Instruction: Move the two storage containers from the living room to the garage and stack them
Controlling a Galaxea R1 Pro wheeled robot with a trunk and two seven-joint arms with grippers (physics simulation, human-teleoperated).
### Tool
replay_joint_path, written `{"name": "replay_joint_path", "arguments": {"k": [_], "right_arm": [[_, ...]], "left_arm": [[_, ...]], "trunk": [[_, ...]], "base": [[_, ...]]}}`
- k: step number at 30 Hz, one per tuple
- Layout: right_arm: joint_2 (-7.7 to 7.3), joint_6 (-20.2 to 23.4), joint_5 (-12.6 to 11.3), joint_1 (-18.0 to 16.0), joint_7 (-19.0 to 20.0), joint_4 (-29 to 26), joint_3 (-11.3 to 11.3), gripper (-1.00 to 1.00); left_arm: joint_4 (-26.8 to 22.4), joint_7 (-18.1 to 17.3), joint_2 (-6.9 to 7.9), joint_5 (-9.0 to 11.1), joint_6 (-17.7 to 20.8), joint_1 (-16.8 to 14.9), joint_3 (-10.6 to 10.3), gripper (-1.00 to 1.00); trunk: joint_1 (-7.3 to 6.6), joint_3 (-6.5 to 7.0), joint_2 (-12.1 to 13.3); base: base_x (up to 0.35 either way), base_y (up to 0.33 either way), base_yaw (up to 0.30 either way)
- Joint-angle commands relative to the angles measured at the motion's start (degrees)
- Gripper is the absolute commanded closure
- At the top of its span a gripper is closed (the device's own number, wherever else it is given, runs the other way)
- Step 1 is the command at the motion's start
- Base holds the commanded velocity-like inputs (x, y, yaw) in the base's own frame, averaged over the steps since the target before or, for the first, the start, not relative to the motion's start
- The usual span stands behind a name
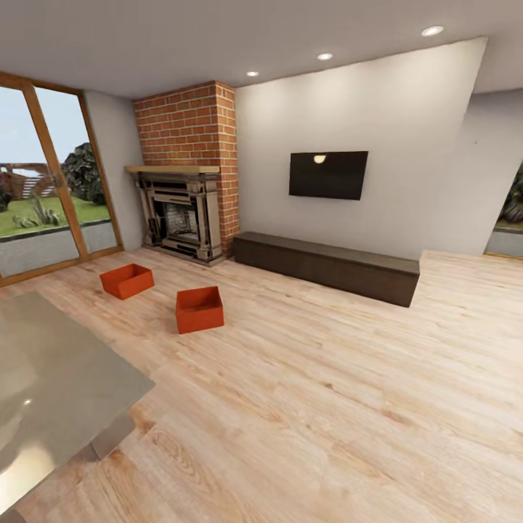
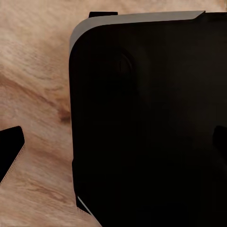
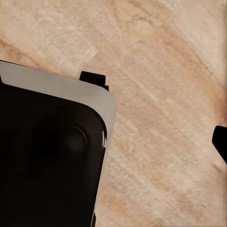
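Containers sit on the light plank floor [image 1: 327, 407] of the living room: one orange-red bin [image 1: 127, 280] nearer the glass door [image 1: 51, 181], the other orange-red bin [image 1: 199, 309] just beside it, both before the brick fireplace [image 1: 190, 171]. How either bin lies relative to the claws cannot be told. Both wrist views look down on planks and a black body [image 2: 151, 123]; how far either claw is open cannot be told.

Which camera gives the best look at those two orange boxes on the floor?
The head view: both storage containers sit apart on the wood floor before the brick fireplace. Both wrist views look down at floor planks and dark robot parts instead.
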Motion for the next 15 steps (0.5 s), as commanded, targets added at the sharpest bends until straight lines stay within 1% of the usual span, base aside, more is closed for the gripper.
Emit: {"name": "replay_joint_path", "arguments": {"k": [1,13,15], "right_arm": [[0.02,-0.3,-0.4,0.0,0.0,0.1,0.5,-1.00],[0.08,-0.3,-0.4,0.0,0.0,0.1,0.5,-1.00],[0.12,-0.3,-0.4,0.0,0.0,0.1,0.5,-1.00]], "left_arm": [[0.0,0.0,0.00,0.0,0.0,0.0,0.0,-1.00],[0.0,0.0,0.00,0.0,0.0,0.0,0.0,-1.00],[0.0,0.0,0.00,0.0,0.0,0.0,0.0,-1.00]], "trunk": [[0.03,-0.06,0.0],[0.03,-0.06,0.0],[0.03,-0.06,0.0]], "base": [[0.323,0.000,0.000],[0.323,0.000,0.000],[0.322,-0.065,0.000]]}}
